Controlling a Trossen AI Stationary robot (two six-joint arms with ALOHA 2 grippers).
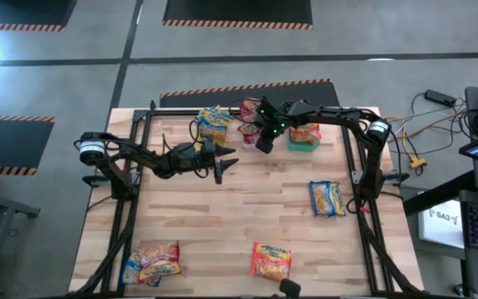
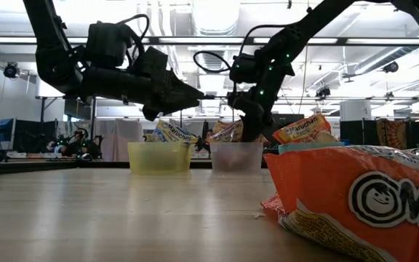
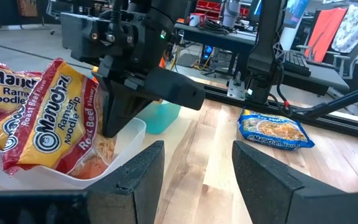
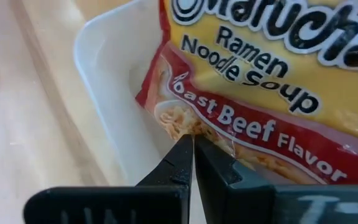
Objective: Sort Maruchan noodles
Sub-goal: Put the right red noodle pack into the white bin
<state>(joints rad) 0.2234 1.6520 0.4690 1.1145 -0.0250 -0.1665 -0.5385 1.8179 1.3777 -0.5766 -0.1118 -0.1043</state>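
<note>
My right gripper [image 1: 264, 138] points down into the clear bin [image 1: 250, 133] at the table's far edge, shut on nothing, its fingertips against a red Roast Beef Maruchan packet [image 4: 272, 99] that stands tilted in the bin with other red packets [image 3: 5, 93]. My left gripper [image 1: 225, 164] hovers open above bare table, just near and left of that bin, holding nothing. The yellow bin [image 1: 214, 124] holds blue-and-yellow packets, and the green bin [image 1: 303, 143] holds an orange one. On the table lie a blue-and-yellow packet [image 1: 328, 198], an orange packet [image 1: 270, 260] and a small pile [image 1: 152, 261]. My right gripper has its two closed fingertips against the Roast Beef packet near its lower edge [image 4: 178, 127], coming from above and pointing down into the clear bin. The packet stands tilted inside the bin, leaning on the other red packets.
The three bins stand in a row along the far edge, between the arms' frame posts. An orange packet [image 2: 355, 204] lies close before the low camera. The table's middle is bare wood. Cables and a laptop lie off the table's right side.
</note>
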